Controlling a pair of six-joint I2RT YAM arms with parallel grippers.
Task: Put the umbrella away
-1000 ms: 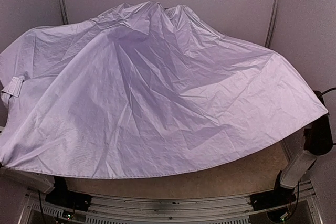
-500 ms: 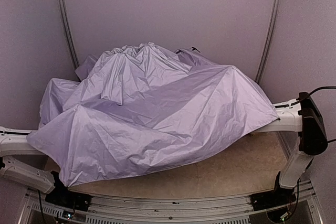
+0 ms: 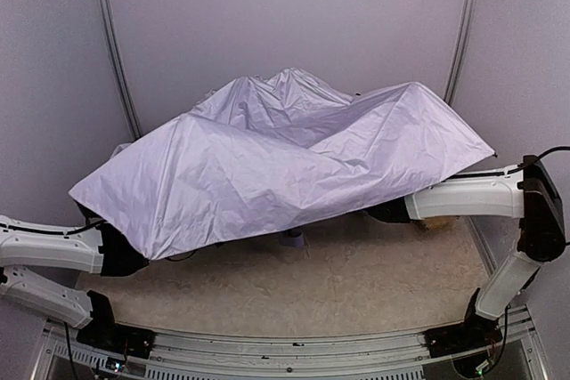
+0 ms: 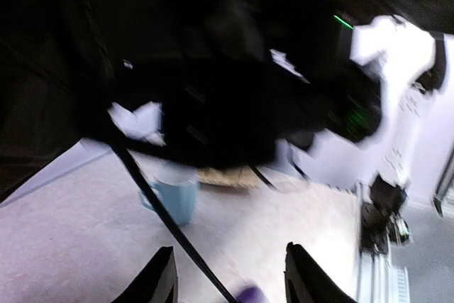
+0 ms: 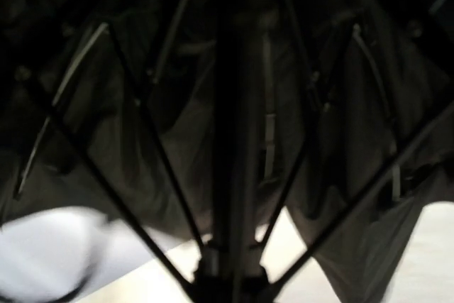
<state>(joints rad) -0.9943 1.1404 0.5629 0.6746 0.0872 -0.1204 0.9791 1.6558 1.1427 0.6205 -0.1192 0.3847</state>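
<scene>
The pale lavender umbrella (image 3: 285, 157) is half-collapsed, its canopy draped over the ends of both arms above the table. Both grippers are hidden under it in the top view. In the left wrist view my left gripper (image 4: 228, 278) is open, its fingertips (image 4: 162, 278) wide apart, with a thin black umbrella rib (image 4: 163, 221) crossing between them. In the right wrist view I look up the black umbrella shaft (image 5: 234, 140) from below, ribs fanning out around it. The shaft rises straight out of my right gripper (image 5: 227, 290), which appears shut on it.
A light blue mug (image 4: 174, 200) stands on the beige tabletop (image 3: 356, 282) under the canopy, with a flat tan piece (image 4: 223, 175) behind it. Grey walls with metal uprights (image 3: 111, 51) close off the back and sides.
The canopy has shrunk from covering nearly the whole table to a smaller folded tent, lifted and shifted right. Both forearms and the front of the table now show.
</scene>
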